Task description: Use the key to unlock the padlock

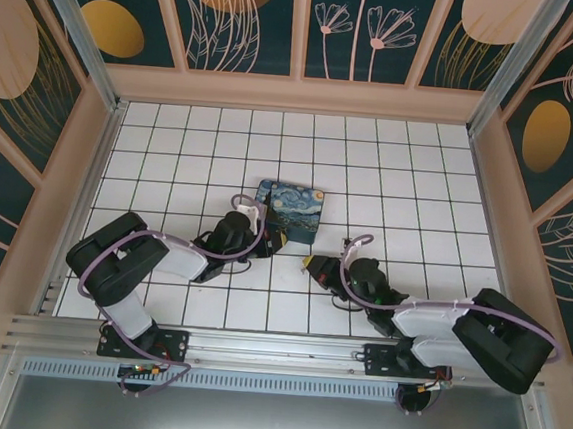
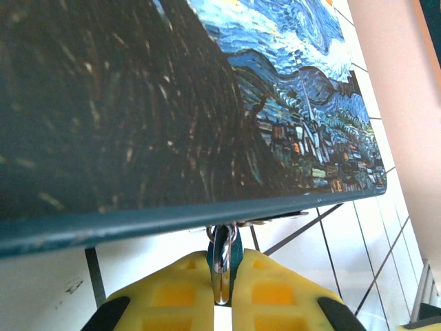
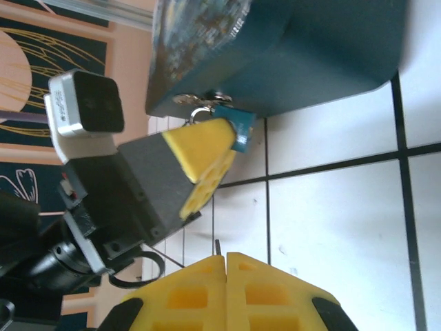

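The padlock, a bluish body with a silvery shackle, is pinched between my left gripper's yellow fingers, right under the edge of the painted box. In the right wrist view the padlock pokes out of the left gripper's fingers at the box's corner, next to a silvery clasp. My right gripper is shut on the key; just a thin dark tip sticks out. It hangs about one tile short of the padlock. From above, the left gripper and the right gripper sit close together.
The box with the swirly blue-yellow painting lies mid-floor on white tiles. Patterned walls enclose the floor on three sides. A metal rail runs along the near edge by the arm bases.
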`<move>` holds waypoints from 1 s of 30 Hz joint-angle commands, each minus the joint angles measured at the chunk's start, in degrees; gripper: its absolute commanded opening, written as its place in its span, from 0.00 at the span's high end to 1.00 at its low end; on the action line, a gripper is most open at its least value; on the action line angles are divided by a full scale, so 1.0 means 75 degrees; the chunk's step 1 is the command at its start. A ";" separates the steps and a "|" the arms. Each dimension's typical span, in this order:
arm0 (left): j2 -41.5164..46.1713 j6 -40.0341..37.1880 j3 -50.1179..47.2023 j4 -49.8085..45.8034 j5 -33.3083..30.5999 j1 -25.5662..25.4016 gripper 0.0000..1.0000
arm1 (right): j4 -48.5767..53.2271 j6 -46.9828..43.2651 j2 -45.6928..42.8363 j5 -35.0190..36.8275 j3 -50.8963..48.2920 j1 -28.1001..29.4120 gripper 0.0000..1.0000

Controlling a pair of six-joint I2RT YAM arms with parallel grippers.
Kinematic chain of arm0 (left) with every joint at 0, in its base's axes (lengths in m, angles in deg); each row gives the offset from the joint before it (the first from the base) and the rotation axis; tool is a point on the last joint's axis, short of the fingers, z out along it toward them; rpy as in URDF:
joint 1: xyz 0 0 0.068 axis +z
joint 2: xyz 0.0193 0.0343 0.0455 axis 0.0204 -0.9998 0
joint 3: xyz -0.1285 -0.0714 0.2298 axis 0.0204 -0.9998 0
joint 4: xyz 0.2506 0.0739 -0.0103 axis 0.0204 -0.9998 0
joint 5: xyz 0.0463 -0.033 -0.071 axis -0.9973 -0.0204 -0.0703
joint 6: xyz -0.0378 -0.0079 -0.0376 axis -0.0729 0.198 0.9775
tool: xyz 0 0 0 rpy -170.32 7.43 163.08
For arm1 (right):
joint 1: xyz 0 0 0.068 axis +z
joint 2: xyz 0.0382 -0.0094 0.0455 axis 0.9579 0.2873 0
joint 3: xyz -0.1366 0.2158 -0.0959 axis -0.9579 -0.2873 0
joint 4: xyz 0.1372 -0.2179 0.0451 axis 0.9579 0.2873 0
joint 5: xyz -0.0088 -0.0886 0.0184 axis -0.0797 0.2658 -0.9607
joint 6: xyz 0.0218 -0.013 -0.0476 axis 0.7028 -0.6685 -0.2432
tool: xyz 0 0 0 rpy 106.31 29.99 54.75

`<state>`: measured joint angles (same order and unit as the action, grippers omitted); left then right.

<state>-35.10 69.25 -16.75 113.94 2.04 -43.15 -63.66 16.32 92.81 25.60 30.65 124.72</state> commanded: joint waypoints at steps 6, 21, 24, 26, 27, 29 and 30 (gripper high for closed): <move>0.0642 0.0655 -0.0004 0.0229 0.1042 0.0246 1.00 | -0.1832 0.0436 0.1199 0.0503 0.0143 0.0200 1.00; 0.0718 0.1060 -0.0184 0.0643 0.1793 0.0353 1.00 | -0.2591 0.0822 0.2224 0.1101 0.0703 0.0305 1.00; 0.0601 0.1306 -0.0240 0.0960 0.2064 0.0458 1.00 | -0.2563 0.0833 0.2270 0.1115 0.0709 0.0275 1.00; 0.0521 0.1482 -0.0254 0.1150 0.2262 0.0533 1.00 | -0.2574 0.0857 0.2290 0.1119 0.0669 0.0247 1.00; 0.0481 0.1553 -0.0254 0.1247 0.2337 0.0556 1.00 | -0.2585 0.0863 0.2301 0.1105 0.0656 0.0252 1.00; 0.0415 0.1654 -0.0249 0.1361 0.2448 0.0605 1.00 | -0.2560 0.0858 0.2301 0.1079 0.0647 0.0234 1.00; 0.0400 0.1686 -0.0242 0.1393 0.2484 0.0612 1.00 | -0.2537 0.0858 0.2296 0.1077 0.0650 0.0234 1.00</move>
<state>-31.34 79.92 -18.28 118.48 17.44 -39.08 -80.21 21.99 109.40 32.44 34.89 126.65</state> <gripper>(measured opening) 0.098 0.049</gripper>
